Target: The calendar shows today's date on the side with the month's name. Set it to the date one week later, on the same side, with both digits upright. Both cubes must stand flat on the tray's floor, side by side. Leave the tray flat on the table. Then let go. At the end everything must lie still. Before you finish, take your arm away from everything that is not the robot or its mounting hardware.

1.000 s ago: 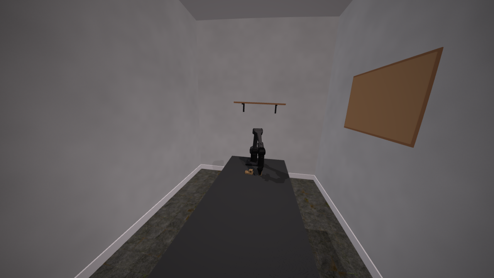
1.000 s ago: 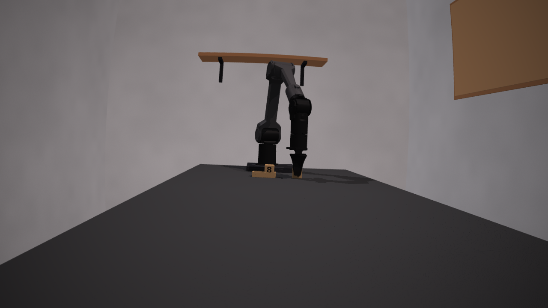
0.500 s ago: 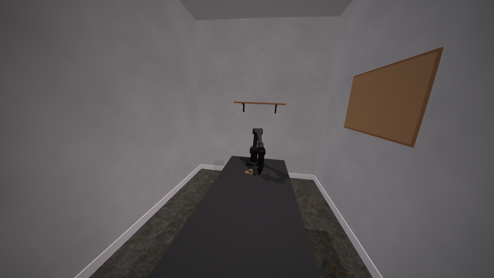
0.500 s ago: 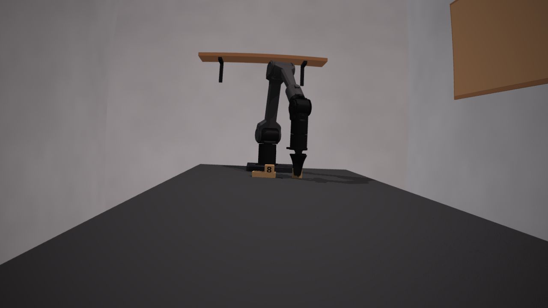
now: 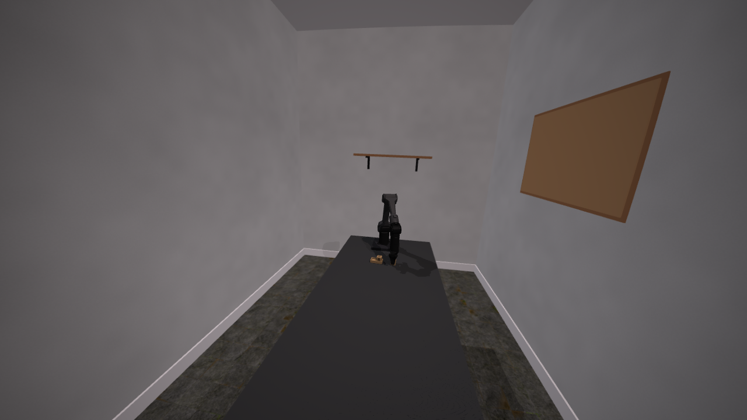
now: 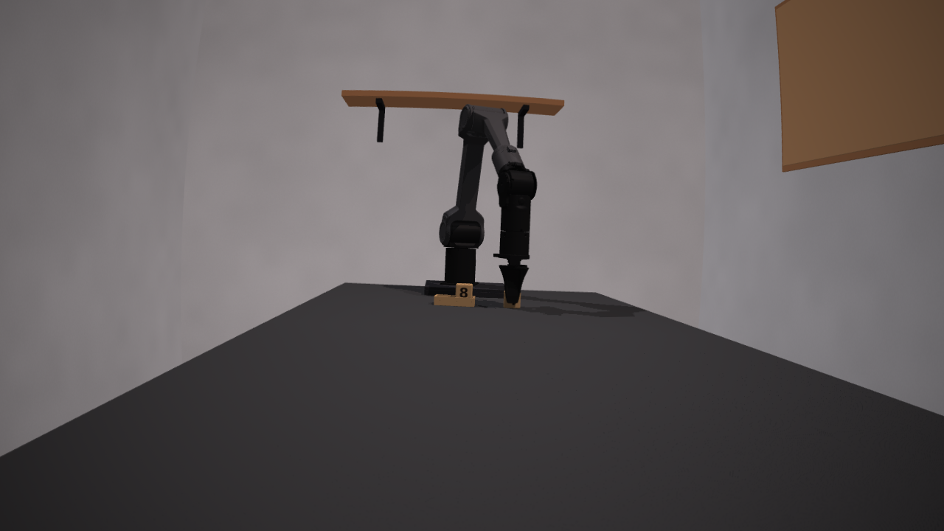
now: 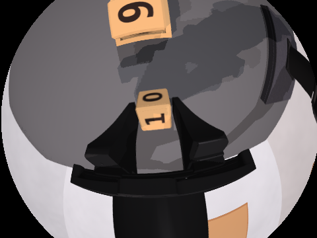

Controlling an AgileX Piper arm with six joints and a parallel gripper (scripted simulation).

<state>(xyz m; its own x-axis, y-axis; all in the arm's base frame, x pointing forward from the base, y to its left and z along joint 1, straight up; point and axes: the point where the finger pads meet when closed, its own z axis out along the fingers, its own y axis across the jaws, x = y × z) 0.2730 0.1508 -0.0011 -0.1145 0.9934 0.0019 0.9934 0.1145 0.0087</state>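
Note:
The wooden tray lies flat on the dark table, left of the arm's base, and shows small in the top view (image 5: 376, 259). One cube (image 6: 464, 290) stands in it, with 9 on top in the wrist view and 8 facing the exterior camera. The other cube (image 7: 153, 110) sits on the table to the right of the tray, apart from it, showing 1 on top and 0 on the side facing the tray. My gripper (image 7: 154, 106) points straight down around this cube, fingers open with a slight gap on each side. The exterior view shows the fingertips (image 6: 512, 296) down at the table.
The arm's base (image 6: 462, 264) stands just behind the tray at the table's far end. A wooden shelf (image 6: 452, 100) hangs on the back wall above the arm. A cork board (image 5: 595, 146) hangs on the right wall.

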